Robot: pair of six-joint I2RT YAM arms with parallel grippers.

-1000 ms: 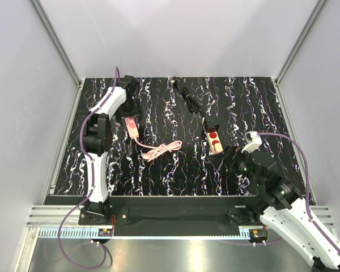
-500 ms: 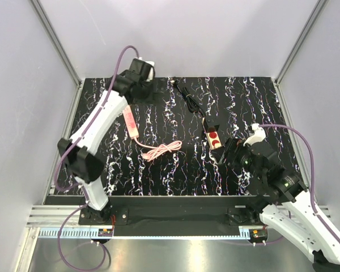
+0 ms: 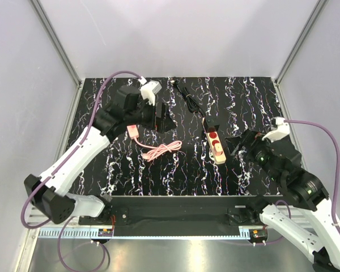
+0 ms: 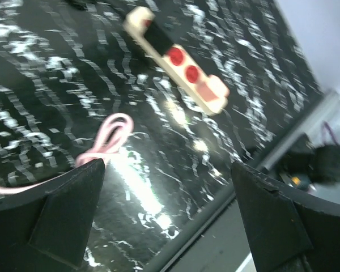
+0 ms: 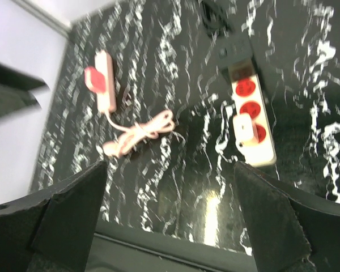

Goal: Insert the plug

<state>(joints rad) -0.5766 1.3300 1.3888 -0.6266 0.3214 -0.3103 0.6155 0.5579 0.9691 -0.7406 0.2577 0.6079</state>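
A cream power strip (image 3: pixel 214 141) with red sockets lies right of the mat's centre; it also shows in the left wrist view (image 4: pixel 178 56) and the right wrist view (image 5: pixel 250 110). A white block (image 5: pixel 245 129) sits on the strip near its front end. A pink plug bar (image 3: pixel 132 130) with a coiled pink cable (image 3: pixel 160 151) lies left of centre, and both show in the right wrist view, the bar (image 5: pixel 103 88) and the cable (image 5: pixel 139 133). My left gripper (image 3: pixel 163 120) is open and empty, above the mat between bar and strip. My right gripper (image 3: pixel 238 144) is open and empty, just right of the strip.
The strip's black cord (image 3: pixel 187 99) runs to the back edge of the mat. The black marbled mat (image 3: pixel 175 175) ends at a dark rail along the near edge (image 3: pixel 175 199). Grey walls close in the left, right and back.
My left arm has swung from the back left corner to over the middle of the mat, leaving the pink bar lying there. My right arm has drawn back to the right of the strip.
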